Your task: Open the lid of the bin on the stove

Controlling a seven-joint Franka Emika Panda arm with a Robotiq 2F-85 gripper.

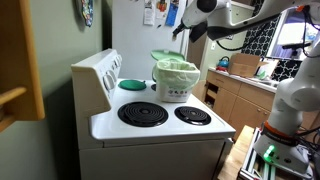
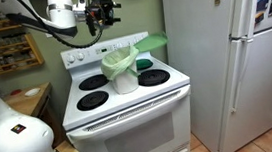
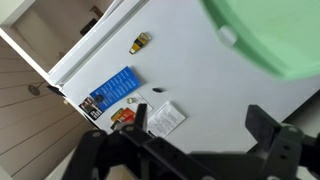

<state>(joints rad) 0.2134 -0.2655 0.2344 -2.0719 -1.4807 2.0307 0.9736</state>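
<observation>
We saw the small white plastic bin (image 1: 177,88) (image 2: 124,79), with a pale green liner folded over its rim, standing on the tabletop (image 1: 165,127) of the white electric stove (image 2: 131,127). It sat toward the rear, just behind the two black coil burners (image 1: 143,113) at the front. The green, rounded-rectangular plastic lid (image 1: 163,55) (image 2: 153,42) stood tilted up off the bin's mouth, its free edge in the air. Well above it hung the black pincer (image 1: 182,27) (image 2: 108,10), touching neither bin nor lid, with open air on all sides. In the wrist view its dark fingers (image 3: 265,125) stood wide apart with nothing between them. A flat teal-green round disc (image 1: 132,84) lay beside the bin, near the raised white control panel (image 1: 97,75). The tall white refrigerator (image 2: 226,67) closed off one side of the stove, and its door filled most of the wrist view. There the lid (image 3: 275,35) was cut off by the frame's top corner, the bin was out of sight, and the pincer (image 3: 200,140) was too dark to make out in detail. We could not see how the lid joined the bin.
</observation>
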